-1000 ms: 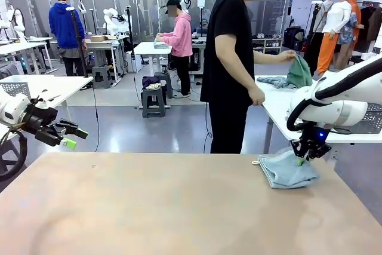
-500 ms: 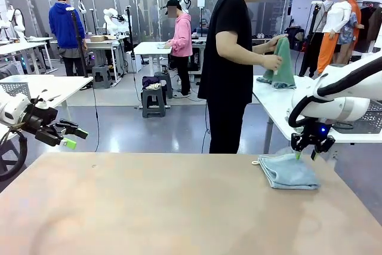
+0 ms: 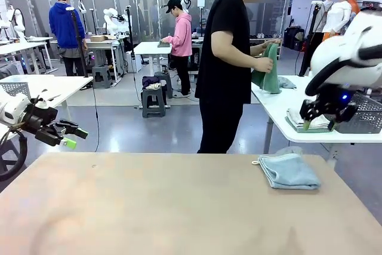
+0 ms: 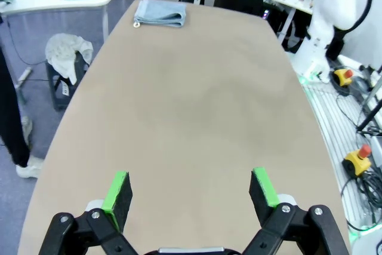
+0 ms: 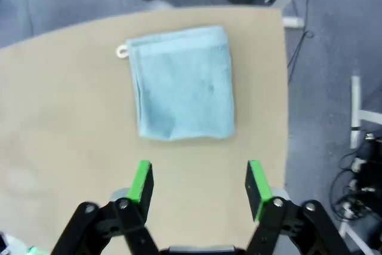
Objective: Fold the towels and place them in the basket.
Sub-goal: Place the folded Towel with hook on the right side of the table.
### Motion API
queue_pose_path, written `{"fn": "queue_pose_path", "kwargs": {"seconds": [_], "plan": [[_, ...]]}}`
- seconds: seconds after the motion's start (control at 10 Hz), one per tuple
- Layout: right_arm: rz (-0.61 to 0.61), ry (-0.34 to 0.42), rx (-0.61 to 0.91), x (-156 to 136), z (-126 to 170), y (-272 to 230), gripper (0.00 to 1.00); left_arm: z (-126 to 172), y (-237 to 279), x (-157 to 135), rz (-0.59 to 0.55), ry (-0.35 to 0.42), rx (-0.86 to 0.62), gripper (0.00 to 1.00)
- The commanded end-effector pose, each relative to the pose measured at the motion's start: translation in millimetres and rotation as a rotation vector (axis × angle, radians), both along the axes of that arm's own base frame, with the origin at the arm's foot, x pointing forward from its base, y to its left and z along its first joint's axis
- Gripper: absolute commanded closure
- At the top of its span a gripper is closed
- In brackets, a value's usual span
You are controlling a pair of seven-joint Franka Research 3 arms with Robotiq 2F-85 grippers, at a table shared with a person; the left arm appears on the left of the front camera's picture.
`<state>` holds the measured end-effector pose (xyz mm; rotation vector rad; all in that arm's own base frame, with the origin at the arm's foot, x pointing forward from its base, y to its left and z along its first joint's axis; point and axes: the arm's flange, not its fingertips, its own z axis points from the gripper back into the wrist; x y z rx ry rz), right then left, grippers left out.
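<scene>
You are looking at one pale blue towel (image 3: 288,171) that is lying folded into a neat rectangle on the far right part of the tan table (image 3: 149,207), close to its edge, with its hanging loop (image 5: 122,51) poking out at one corner. The folding of this one looks done, so by my reading you are sitting between the fold and the placing.

Your right gripper (image 3: 316,122) is rising above the towel and apart from it. In the right wrist view its green pads (image 5: 142,180) are standing spread with nothing between them. Your left gripper (image 3: 74,137) is hanging off the table's left side, well apart from the towel, jaws likewise wide and empty.

The dark mesh basket (image 3: 364,114) is standing on the white side table (image 3: 280,103) beyond the right corner, just beside a stack of folded cloths (image 3: 296,120). The person is standing at that side table, handling a green towel (image 3: 267,73) with both hands (image 3: 262,64).

The next move is probably taking the right gripper further away from the towel. When you do pick the towel up, pinch every layer near a folded edge so the stack is not opening as you lift, then carry it across to the basket. Watch the reach, since the person is working close to that spot.
</scene>
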<state>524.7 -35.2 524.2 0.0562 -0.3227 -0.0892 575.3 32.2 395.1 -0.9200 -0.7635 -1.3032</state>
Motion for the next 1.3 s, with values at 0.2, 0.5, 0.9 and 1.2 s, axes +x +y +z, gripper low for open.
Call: {"fn": "queue_pose_path", "kwargs": {"seconds": [0.2, 0.5, 0.9, 1.2], "plan": [[0.042, -0.099, 0.087, -79, 41, 1, 0.23, 3, -1, -1, 0.002, -0.009, 0.004, 0.0], [0.006, -0.1, 0.062, -83, 55, 4, 0.23, 3, -1, -1, 0.002, -0.009, 0.004, 0.0], [0.006, -0.1, 0.062, -83, 55, 4, 0.23, 3, -1, -1, 0.002, -0.009, 0.004, 0.0], [0.006, -0.1, 0.062, -83, 55, 4, 0.23, 3, -1, -1, 0.002, -0.009, 0.004, 0.0]]}}
